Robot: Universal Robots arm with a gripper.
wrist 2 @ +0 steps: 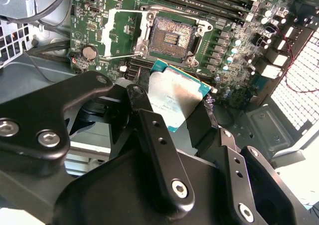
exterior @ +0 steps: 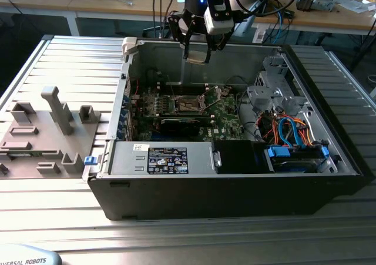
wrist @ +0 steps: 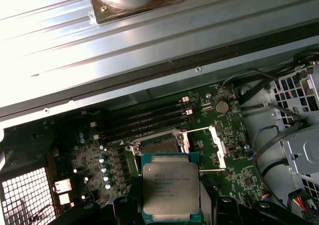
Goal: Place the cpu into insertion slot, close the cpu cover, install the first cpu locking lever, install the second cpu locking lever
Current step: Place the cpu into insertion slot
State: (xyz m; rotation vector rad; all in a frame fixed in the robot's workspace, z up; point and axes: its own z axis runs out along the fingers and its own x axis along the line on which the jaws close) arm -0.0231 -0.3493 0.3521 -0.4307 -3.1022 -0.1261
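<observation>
**Gripper holds the cpu over the bare socket**

The gripper (wrist 2: 172, 105) is clamped on the cpu (wrist 2: 179, 96). One black finger (wrist 2: 137, 98) presses on each of two opposite edges. The chip lies flat between them with its silver-grey top up.

In the exterior view the hand hangs over the far wall of the open computer case (exterior: 235, 183), well above the green board (exterior: 226, 117). Past the chip's leading edge, in both wrist views, lies the insertion slot (wrist 2: 172, 35), apart from the chip. The slot is bare and its field of contacts is uncovered.

The cpu cover (wrist: 218, 146) stands swung open at one side of the slot, and two thin wire levers (wrist 2: 127, 10) flank it. Farther from the hand than the slot run the dark memory slots (wrist: 144, 120). A round coin cell (wrist: 222, 107) sits beyond the cover.
</observation>
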